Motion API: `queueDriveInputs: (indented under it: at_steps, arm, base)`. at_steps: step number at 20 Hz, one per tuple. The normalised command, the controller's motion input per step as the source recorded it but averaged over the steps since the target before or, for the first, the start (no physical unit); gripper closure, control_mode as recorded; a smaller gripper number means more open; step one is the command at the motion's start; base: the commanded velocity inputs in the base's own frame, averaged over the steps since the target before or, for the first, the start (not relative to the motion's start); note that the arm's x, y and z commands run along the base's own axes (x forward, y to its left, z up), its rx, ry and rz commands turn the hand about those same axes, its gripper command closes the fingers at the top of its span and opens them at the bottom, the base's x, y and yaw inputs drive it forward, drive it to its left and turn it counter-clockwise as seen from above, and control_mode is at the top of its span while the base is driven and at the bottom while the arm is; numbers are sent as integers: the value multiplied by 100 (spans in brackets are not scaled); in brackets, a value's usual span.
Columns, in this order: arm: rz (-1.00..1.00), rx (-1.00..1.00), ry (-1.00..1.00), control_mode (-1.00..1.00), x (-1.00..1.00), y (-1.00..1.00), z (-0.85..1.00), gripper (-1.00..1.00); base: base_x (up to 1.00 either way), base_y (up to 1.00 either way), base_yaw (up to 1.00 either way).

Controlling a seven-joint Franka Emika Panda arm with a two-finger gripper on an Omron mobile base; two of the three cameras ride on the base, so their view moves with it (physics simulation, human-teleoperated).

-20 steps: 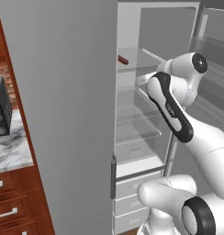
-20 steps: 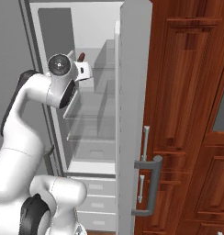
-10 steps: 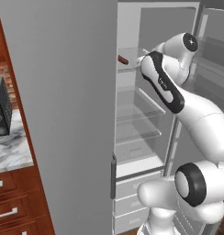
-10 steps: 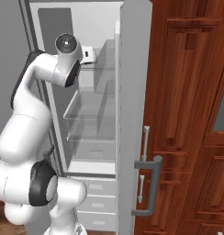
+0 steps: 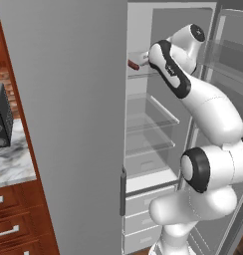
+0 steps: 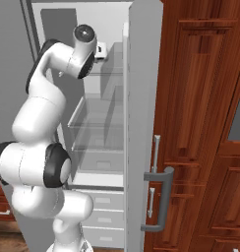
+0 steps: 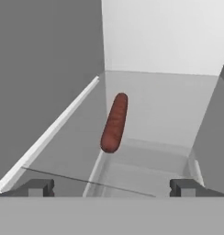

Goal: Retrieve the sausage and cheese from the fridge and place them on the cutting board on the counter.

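The sausage (image 7: 114, 123), a dark red-brown cylinder, lies lengthwise on an upper glass shelf of the fridge (image 5: 68, 124). In the hand view it is straight ahead of my gripper (image 7: 112, 188) and a short way off. The gripper is open, its two fingertips (image 7: 40, 187) spread wide with nothing between them. In the left base view one end of the sausage (image 5: 132, 64) shows past the door edge, just left of my hand. The white arm reaches up to that shelf. The cheese and the cutting board are out of view. A corner of the marble counter (image 5: 11, 164) shows at the left.
The fridge's grey doors stand open on both sides of the arm, one (image 5: 68, 124) at the left and one (image 6: 141, 123) at the right. Glass shelves (image 5: 151, 117) and white drawers (image 5: 141, 204) lie below. A dark microwave (image 5: 0, 119) sits on the counter. Wooden cabinets (image 6: 200, 123) stand to the right.
The arm has risen and stretched into the fridge, bringing the hand up to the top shelf close to the sausage. The gripper has stayed open.
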Motion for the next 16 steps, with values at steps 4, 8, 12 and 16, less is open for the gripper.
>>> queueDriveInputs:
  at_steps: [4, 8, 12, 16]
  arm:
    - [12, 8, 5, -100, 60, 0, -12, -100]
    - [14, 9, 1, -100, 60, 2, -5, -100]
    - [12, 0, 2, -100, 44, 14, -26, -100]
    - [9, 0, 0, -100, 45, 11, -10, -100]
  base:
    - [0, 0, 0]
    - [0, 0, 0]
    - [0, 0, 0]
    - [0, 0, 0]
